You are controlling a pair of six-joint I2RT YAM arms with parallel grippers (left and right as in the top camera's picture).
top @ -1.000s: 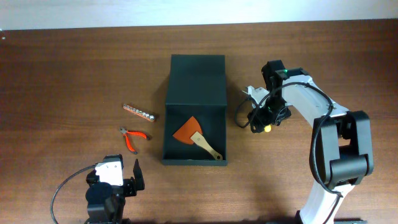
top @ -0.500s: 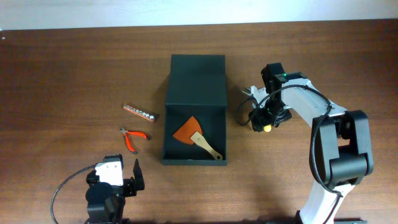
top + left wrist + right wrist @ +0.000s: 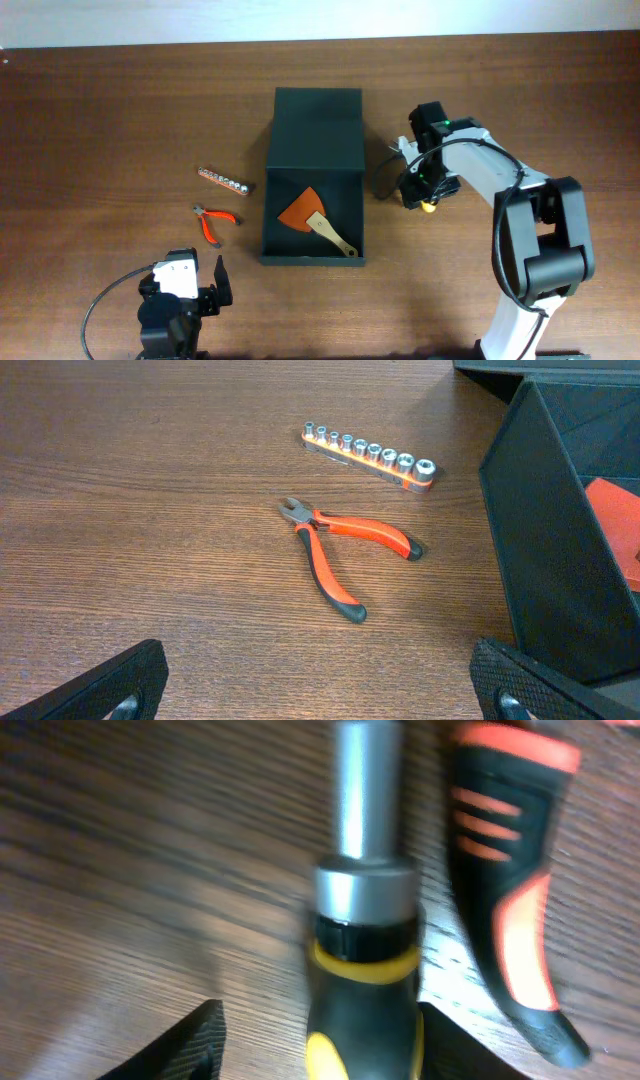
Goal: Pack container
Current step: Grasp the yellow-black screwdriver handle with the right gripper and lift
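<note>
The container (image 3: 350,200) is a dark green open box at mid-table, its flap lid (image 3: 316,125) lying back flat. An orange scraper with a wooden handle (image 3: 312,218) lies inside. My right gripper (image 3: 421,190) is low over the table just right of the box. In the right wrist view its fingers (image 3: 320,1035) are open around a black and yellow screwdriver handle (image 3: 365,960). The handle touches the right finger, with a gap on the left. My left gripper (image 3: 200,292) is open and empty near the front edge.
Red-handled pliers (image 3: 340,555) and a rail of sockets (image 3: 370,452) lie left of the container wall (image 3: 560,570). A black and orange tool handle (image 3: 510,890) lies beside the screwdriver. A black cable loops by the box's right side (image 3: 383,185).
My right gripper has shifted slightly left and settled lower around the screwdriver handle. The left arm and the other tools have not moved.
</note>
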